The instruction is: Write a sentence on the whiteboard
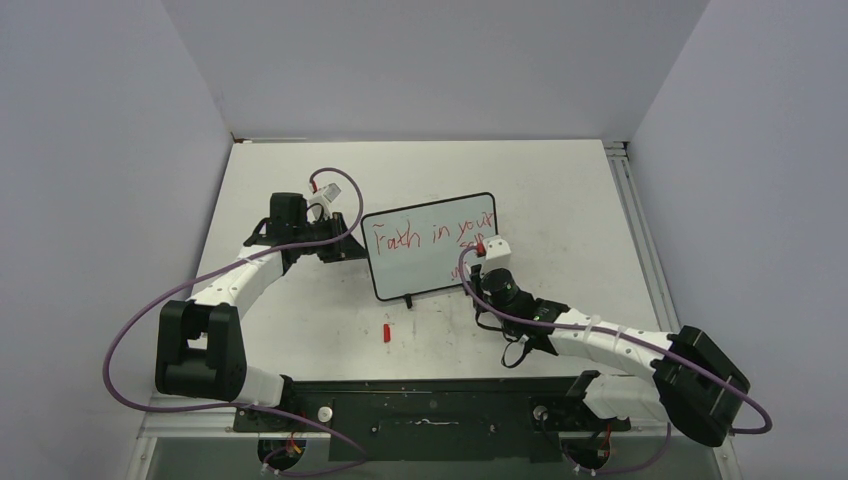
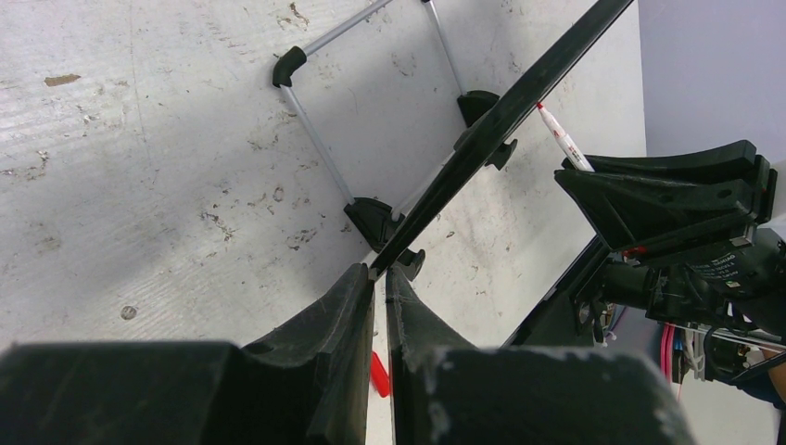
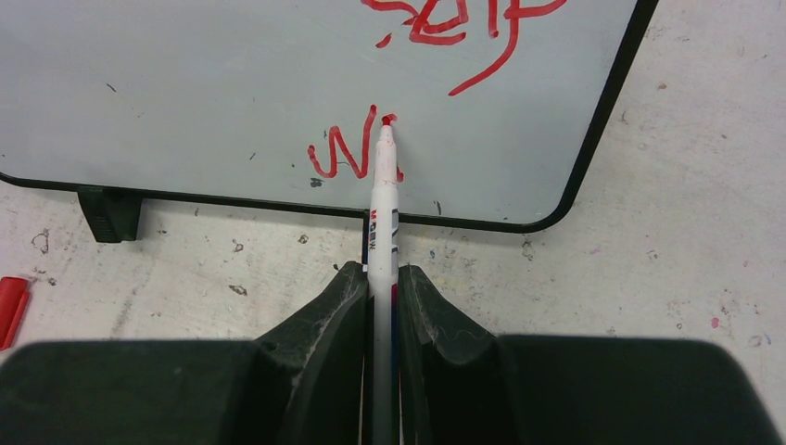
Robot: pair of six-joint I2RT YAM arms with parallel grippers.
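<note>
Clenching a slim white plastic marker between its scuffed black fingers, the right end effector points the pen's long axis straight ahead, across the lower black frame and onto the small rectangular whiteboard. The red felt tip touches the glossy white face just right of a red "W", low on the board near its bottom edge. The coming move, as I judge it, turns on this: the unwritten strip runs rightward from the tip toward the rounded bottom corner. The stroke must therefore travel sideways to the pen's axis, with little room before the frame. Above the tip, the thin red handwritten sentence slants in loose lines, reading roughly "Faith in your self" from overhead. A stubby black foot sits under the lower frame on the scuffed, speckled white bench. A small red marker cap lies there to the left of the end effector, apart from the board. Farther off, the left end effector is clamped on the board's thin frame at its left edge, seemingly steadying it; the right arm is the nearer to the writing spot
</note>
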